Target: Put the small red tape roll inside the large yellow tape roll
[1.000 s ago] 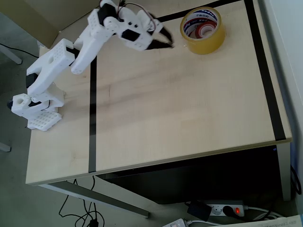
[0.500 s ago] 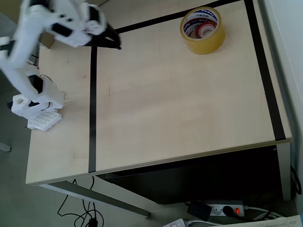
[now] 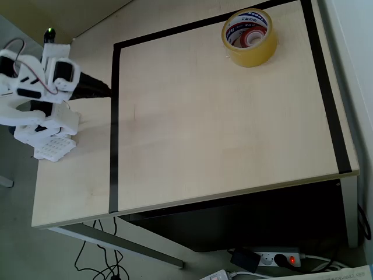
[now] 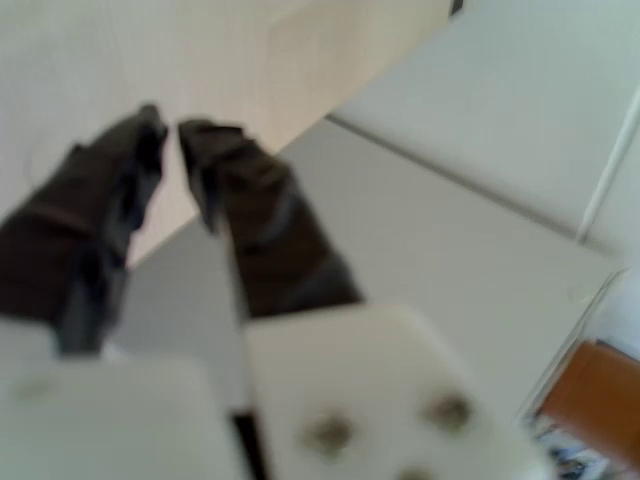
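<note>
the small red tape roll (image 3: 253, 38) sits inside the hole of the large yellow tape roll (image 3: 249, 37), ringed by its printed white core, near the far right corner of the table (image 3: 221, 134) in the overhead view. by my judgement the placing is done and nothing of the task is left beyond parking myself. my gripper (image 3: 100, 88) is well apart from both rolls, folded near my base at the table's left edge, just outside the black tape line (image 3: 113, 116). in the blurred wrist view my dark fingers (image 4: 250, 200) stand a narrow gap apart with nothing between them.
</note>
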